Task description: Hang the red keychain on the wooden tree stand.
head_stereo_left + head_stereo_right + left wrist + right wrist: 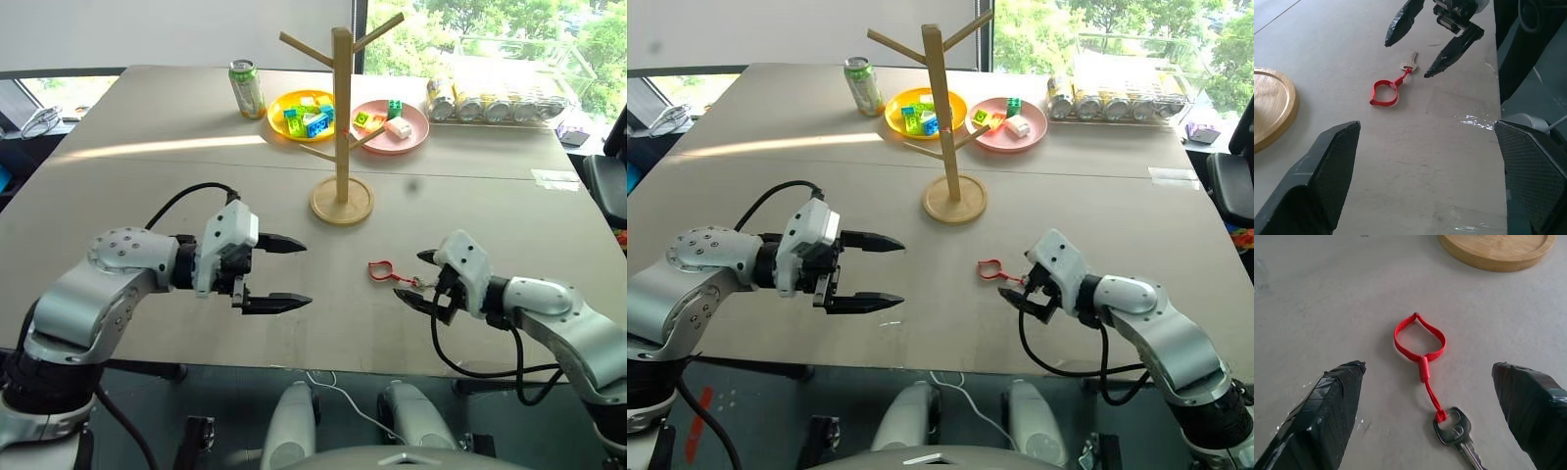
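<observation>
Red keychain (1420, 345): flat strap loop, thin cord, silver key (1455, 430), lying on desk (147, 186) | left gripper (277, 273) fingers apart | right gripper (415, 277) fingers apart.

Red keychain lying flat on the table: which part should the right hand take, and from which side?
Probably the stiff red stem just below the loop of the red keychain, where the webbing is bunched and thickest. It lies flat with the key end toward the open right hand, so coming down from that side with a finger on either side of the stem looks best. That leaves the loop free for a peg on the wooden tree stand.
</observation>
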Available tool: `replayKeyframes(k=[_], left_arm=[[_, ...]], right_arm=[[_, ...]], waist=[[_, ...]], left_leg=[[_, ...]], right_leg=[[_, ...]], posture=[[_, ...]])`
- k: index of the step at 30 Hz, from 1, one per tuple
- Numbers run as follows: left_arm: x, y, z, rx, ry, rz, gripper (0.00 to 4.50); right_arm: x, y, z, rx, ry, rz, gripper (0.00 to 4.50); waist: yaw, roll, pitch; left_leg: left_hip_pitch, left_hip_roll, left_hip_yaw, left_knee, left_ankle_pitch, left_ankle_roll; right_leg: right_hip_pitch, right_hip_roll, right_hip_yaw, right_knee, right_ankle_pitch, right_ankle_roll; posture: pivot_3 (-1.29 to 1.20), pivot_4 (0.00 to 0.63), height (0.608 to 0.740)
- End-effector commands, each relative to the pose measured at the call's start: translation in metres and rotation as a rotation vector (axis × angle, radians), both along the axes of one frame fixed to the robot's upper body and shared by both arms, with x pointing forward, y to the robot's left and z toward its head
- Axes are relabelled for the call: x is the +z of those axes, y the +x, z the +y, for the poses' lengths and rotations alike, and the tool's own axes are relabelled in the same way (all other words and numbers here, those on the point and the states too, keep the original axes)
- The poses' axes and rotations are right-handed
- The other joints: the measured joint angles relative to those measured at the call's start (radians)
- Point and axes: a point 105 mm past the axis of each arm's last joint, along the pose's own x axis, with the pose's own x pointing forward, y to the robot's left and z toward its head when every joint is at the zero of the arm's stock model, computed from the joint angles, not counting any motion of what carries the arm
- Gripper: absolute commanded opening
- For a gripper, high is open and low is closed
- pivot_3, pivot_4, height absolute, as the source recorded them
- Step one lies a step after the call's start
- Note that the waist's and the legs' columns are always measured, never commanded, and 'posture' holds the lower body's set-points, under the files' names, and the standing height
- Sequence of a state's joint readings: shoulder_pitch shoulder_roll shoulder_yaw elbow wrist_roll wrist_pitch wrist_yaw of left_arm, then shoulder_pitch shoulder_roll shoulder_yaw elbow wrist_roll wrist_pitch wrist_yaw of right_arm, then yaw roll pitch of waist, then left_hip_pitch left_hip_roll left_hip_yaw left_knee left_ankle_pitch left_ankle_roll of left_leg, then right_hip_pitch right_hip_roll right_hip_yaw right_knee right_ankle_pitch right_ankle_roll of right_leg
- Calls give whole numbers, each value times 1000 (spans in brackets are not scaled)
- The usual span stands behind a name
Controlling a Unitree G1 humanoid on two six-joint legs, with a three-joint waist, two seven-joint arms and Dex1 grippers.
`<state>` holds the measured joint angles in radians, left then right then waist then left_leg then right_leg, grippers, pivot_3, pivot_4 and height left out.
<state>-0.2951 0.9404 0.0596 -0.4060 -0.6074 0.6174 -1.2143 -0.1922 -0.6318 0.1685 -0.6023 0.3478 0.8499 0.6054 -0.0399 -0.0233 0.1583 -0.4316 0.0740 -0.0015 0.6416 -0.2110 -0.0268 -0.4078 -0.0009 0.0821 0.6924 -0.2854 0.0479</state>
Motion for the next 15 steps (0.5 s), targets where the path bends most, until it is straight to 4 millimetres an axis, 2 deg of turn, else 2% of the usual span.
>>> replayKeyframes(k=[1, 13, 15], left_arm=[[3, 0, -2, -16, 4, -39, 4500], [6, -1, -3, -18, 1, -57, 4500], [7, 0, -4, -15, -2, -61, 4500]], right_arm=[[-1, 5, 6, -4, -7, -26, 4445], [-13, 13, 9, 2, -28, -24, 4445], [-15, 13, 8, 3, -35, -23, 3917]], waist=[[0, 0, 0], [1, 0, 0], [1, 0, 0]], left_leg=[[0, 0, 0, 0, 0, 0], [0, 0, 0, 0, 0, 0], [0, 0, 0, 0, 0, 0]], right_leg=[[0, 0, 0, 0, 0, 0], [0, 0, 0, 0, 0, 0], [0, 0, 0, 0, 0, 0]], posture=[[0, 150, 740], [0, 150, 740], [0, 150, 740]])
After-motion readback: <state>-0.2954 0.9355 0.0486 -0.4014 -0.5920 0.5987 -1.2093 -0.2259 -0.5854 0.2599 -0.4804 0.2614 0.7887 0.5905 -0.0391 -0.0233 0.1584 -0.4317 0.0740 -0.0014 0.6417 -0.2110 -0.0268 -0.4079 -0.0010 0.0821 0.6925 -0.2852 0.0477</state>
